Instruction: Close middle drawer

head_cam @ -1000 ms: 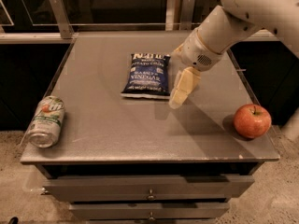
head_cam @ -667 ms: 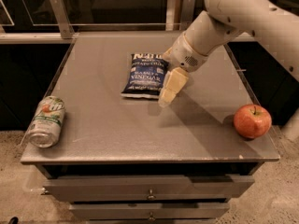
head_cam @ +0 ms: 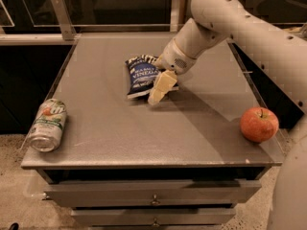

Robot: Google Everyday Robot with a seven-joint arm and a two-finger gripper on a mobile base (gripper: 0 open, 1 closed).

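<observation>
The pincer [head_cam: 159,88] hangs just above the table [head_cam: 120,143], at the near-right corner of a bag of vinegar crisps [head_cam: 139,74]. Its fingers are spread apart and hold nothing. That is well away from the work, because the drawers sit in the near face of the cabinet, below the table's edge.

Two fronts show there. The upper drawer [head_cam: 96,191] lies right under the tabletop, and beneath it is what I take to be the middle drawer [head_cam: 110,216], cut off by the bottom of the view. How far it stands out cannot be told from here.

So the step in hand is the approach, and the route matters:

- Lift clear of the crisp bag first.
- Bring the arm [head_cam: 225,18] toward the near edge through the open stretch between the can [head_cam: 46,124] lying at the left and the apple [head_cam: 259,124] at the right. Either would roll if nudged.
- Drop below the tabletop and past the upper front — pressing that one would be the easy mistake.
- Meet the middle front flat with the fingers brought together, close to its central knob [head_cam: 154,222].
- Push straight toward the far side. An off-centre shove would likely skew the drawer on its runners.
</observation>
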